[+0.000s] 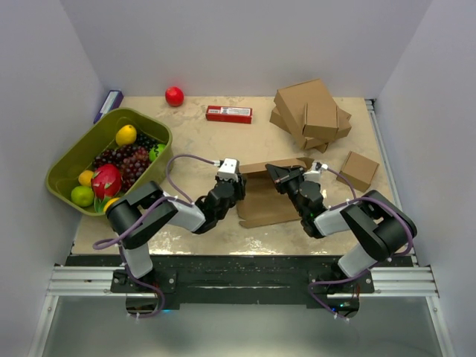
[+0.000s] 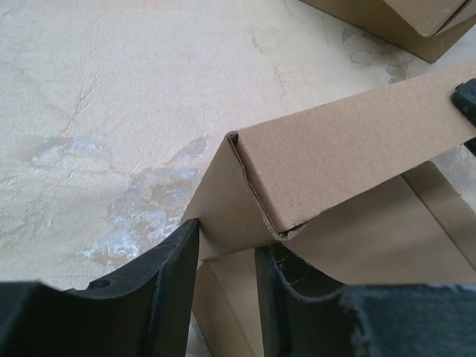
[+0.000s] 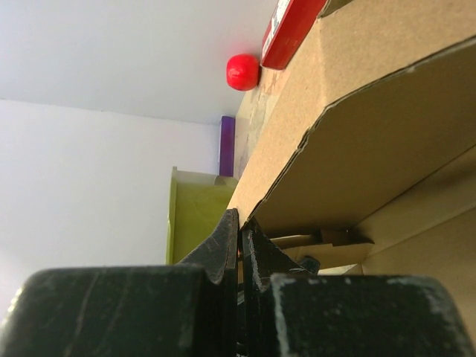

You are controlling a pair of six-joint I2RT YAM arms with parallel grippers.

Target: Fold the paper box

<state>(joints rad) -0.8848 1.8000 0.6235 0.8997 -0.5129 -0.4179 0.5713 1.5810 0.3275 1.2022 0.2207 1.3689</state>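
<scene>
Top external view: on the tabletop, the paper box is seen at centre frame, part-formed, with its base flat and a long rear wall raised. The wall's left corner is straddled by the left gripper, jaws partly apart and not clamped. The wall's edge is met by the right gripper, closed tight; a hold cannot be confirmed. Wall-raising appears to be in hand; next, the corner flap likely needs to be squared and tucked in.
</scene>
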